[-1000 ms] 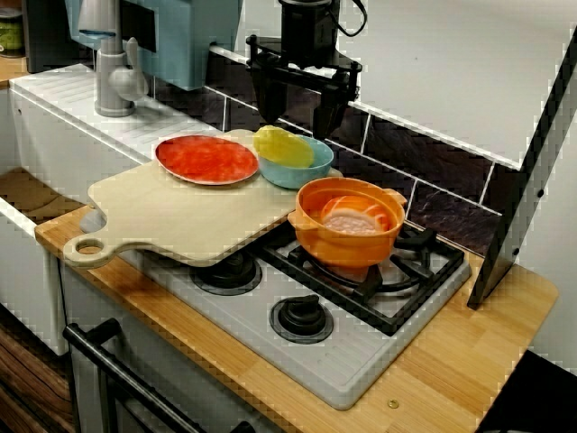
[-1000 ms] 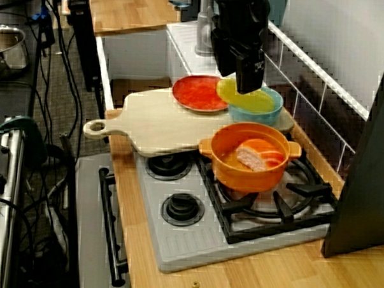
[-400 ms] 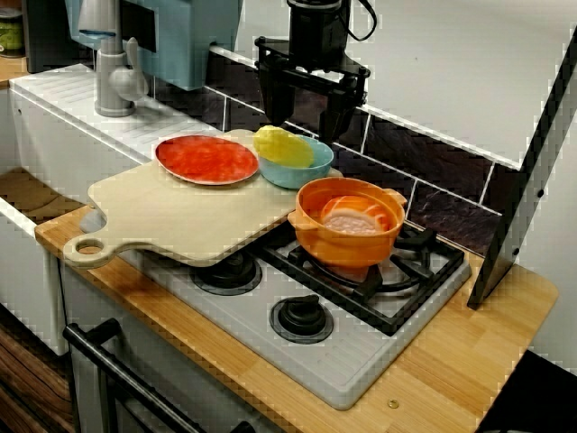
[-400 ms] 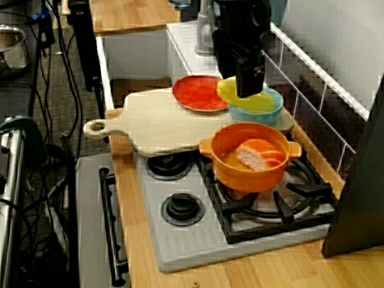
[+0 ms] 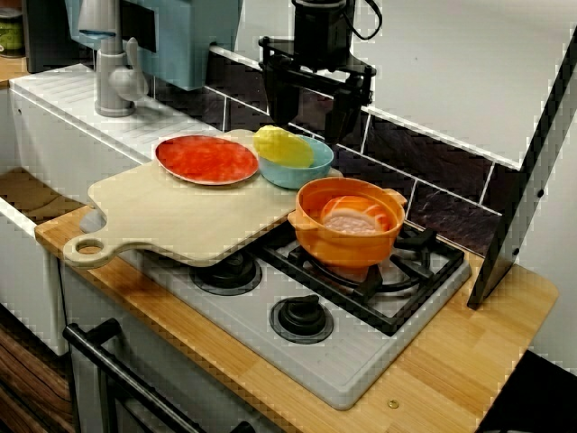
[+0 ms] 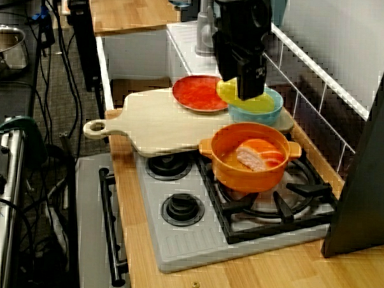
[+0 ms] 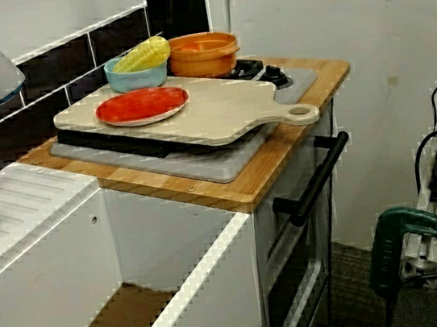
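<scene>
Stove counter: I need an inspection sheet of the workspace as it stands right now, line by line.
Surface: wooden counter carrying a grey stove; a cutting board lies across the stove's left side.
Job's things: blue bowl on the board's far corner, yellow food in it.
Clutter: red plate on the board; orange pot on a burner grate, food pieces inside.
Grippers: gripper open, empty, hanging above the blue bowl.
Cables: loose cables on the floor beside the stove.
Surroundings: faucet, dark tiled wall, green tool low beside the oven.
</scene>
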Action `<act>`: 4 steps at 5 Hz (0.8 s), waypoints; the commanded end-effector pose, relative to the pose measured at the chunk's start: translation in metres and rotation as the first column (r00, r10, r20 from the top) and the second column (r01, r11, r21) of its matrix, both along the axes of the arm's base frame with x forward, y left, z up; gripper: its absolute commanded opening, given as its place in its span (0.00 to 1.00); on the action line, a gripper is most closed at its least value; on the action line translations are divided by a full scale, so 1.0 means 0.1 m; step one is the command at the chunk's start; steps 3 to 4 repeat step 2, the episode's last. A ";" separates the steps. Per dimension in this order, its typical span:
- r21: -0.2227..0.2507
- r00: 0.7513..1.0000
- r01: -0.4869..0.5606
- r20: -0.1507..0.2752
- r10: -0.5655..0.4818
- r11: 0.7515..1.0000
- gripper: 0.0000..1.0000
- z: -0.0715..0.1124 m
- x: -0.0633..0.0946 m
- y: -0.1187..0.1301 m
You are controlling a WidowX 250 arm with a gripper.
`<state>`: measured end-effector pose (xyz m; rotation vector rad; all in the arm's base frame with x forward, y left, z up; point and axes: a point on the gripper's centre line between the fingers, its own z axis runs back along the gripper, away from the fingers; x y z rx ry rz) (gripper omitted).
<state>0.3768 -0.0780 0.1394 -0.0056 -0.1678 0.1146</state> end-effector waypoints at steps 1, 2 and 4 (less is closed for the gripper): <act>-0.004 0.998 0.006 0.068 -0.006 1.000 1.00 0.18 -0.11 -0.02; 0.003 0.998 0.002 0.065 -0.002 1.000 1.00 0.11 -0.14 -0.02; 0.003 0.998 0.002 0.065 -0.002 1.000 1.00 0.11 -0.14 -0.02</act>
